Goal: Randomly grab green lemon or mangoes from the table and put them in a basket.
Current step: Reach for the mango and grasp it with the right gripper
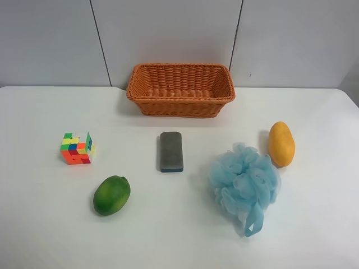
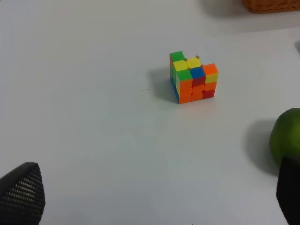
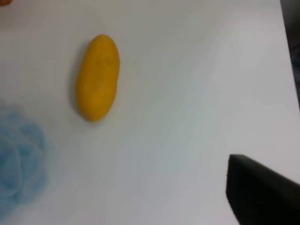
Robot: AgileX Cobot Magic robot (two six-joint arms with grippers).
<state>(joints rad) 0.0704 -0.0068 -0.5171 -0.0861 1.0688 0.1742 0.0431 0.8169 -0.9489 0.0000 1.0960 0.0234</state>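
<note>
Judging by its smooth, rounded skin, the yellow mango (image 3: 97, 77) should handle as a firm, fairly heavy fruit that can slip or roll if it is pinched near a tapered end. The safer hold looks to be across its thick middle, with the fingers square to its long axis. The green fruit (image 2: 287, 140) is plumper and probably behaves the same way, so it also wants a grip across its widest part.

The left gripper (image 2: 154, 193) stands spread wide, its two fingertips (image 2: 21, 193) far apart and nothing between them but bare table (image 2: 93, 140). The green fruit lies just ahead of one fingertip, off to that side and not inside the gap. The colour cube (image 2: 193, 77) sits farther ahead, roughly in line with the gap.

Of the right gripper (image 3: 260, 194) only one dark finger shows, so I cannot tell how wide it stands. It touches nothing visible. The yellow mango rests on the table well ahead of that finger and off to one side, with the blue bath pouf (image 3: 18, 164) near it.

The basket (image 1: 180, 72) sits beyond all the objects, apparently with no fruit in it.
</note>
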